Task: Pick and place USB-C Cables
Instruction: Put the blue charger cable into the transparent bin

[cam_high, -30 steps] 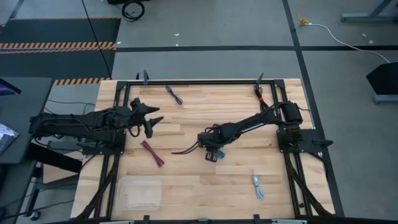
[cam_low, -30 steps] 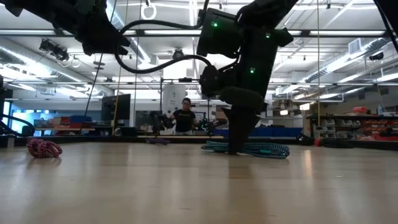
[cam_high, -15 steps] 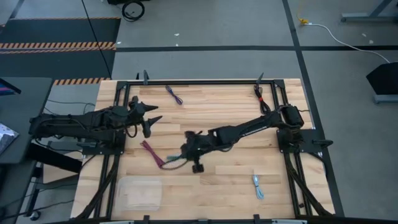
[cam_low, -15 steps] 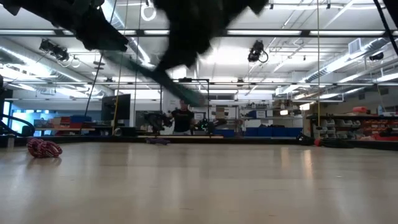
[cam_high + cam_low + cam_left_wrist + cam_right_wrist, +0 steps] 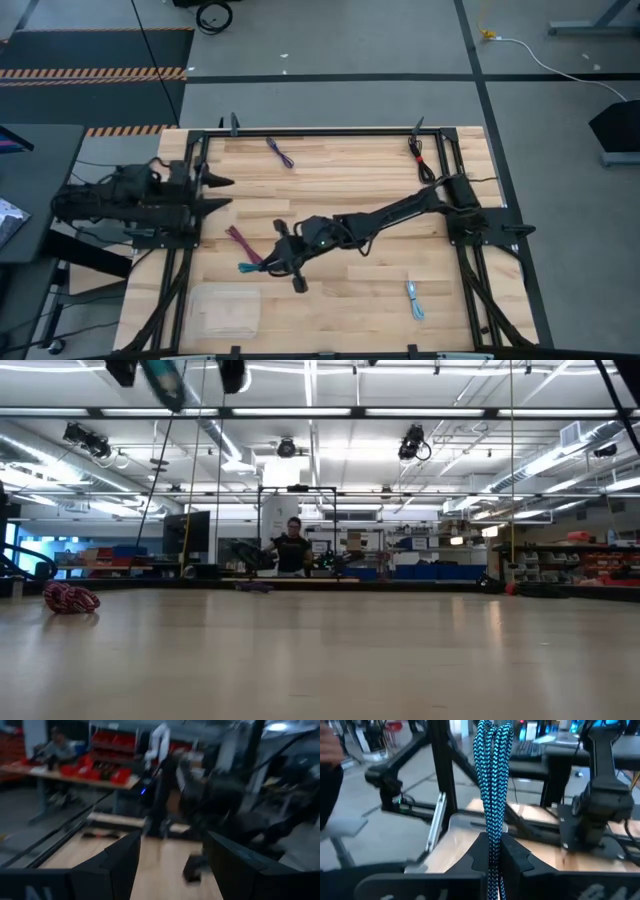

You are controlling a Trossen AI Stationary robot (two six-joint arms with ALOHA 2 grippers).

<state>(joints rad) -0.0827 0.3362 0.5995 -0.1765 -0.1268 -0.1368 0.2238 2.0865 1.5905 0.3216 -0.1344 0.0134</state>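
Right gripper point(image 5: 270, 262) sits left of centre in the high view, its arm stretched across the wooden table point(image 5: 350, 300) from the right side. Its fingers point(image 5: 512, 855) are pinched tight on the teal USB-C cable point(image 5: 492, 785), which stands up between them in the right wrist view and pokes out as a small teal tip in the high view. Just beside it, toward the left, the maroon-red cable point(image 5: 240, 243) lies on the wood. The purple cable point(image 5: 280, 152) lies near the top edge, the black-and-red cable point(image 5: 417, 152) at the upper right, and the light blue cable point(image 5: 414, 298) at the lower right. Left gripper point(image 5: 222, 192) waits at the left edge of the table with its fingers point(image 5: 120, 865) spread wide and nothing between them.
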